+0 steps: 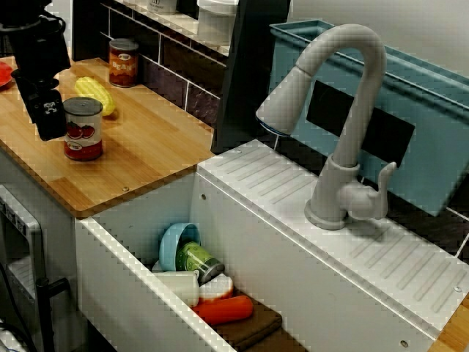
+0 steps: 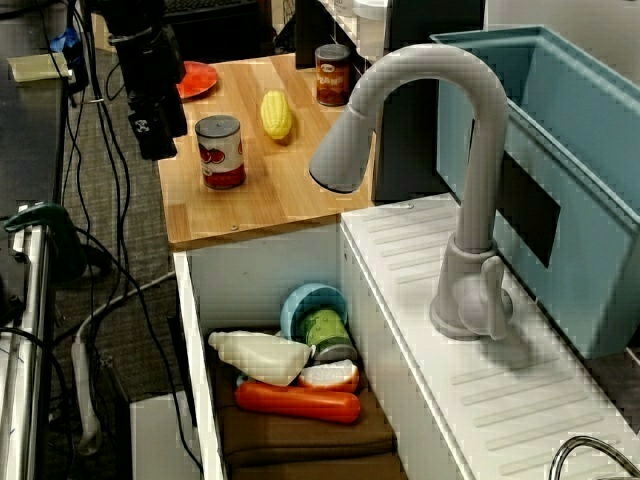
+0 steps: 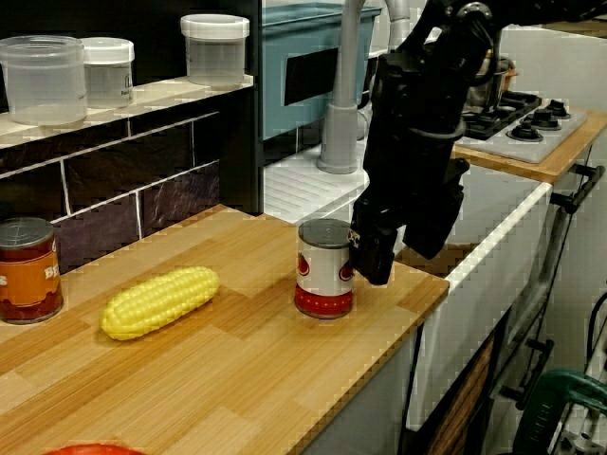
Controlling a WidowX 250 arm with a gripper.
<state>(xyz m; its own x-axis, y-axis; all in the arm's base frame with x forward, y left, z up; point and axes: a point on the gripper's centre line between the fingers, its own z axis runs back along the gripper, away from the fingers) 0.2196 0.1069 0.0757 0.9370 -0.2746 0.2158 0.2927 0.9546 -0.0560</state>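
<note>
Red-labelled can point(image 3: 324, 270) standing upright on the wooden counter point(image 3: 237, 379), long axis vertical and lid uppermost, near the counter's corner beside the sink point(image 2: 260, 270). Black gripper point(image 3: 372, 263) hangs just beside the can at label height. Contact cannot be confirmed, and its dark housing hides how far the jaws are parted; nothing is seen held. Behind lie a corn cob point(image 3: 159, 300) on its side and a second can point(image 3: 28, 270) against the dark tiled wall. The sink's contents overlap and are partly hidden. A grey faucet point(image 2: 487, 170) stands behind the sink.
</note>
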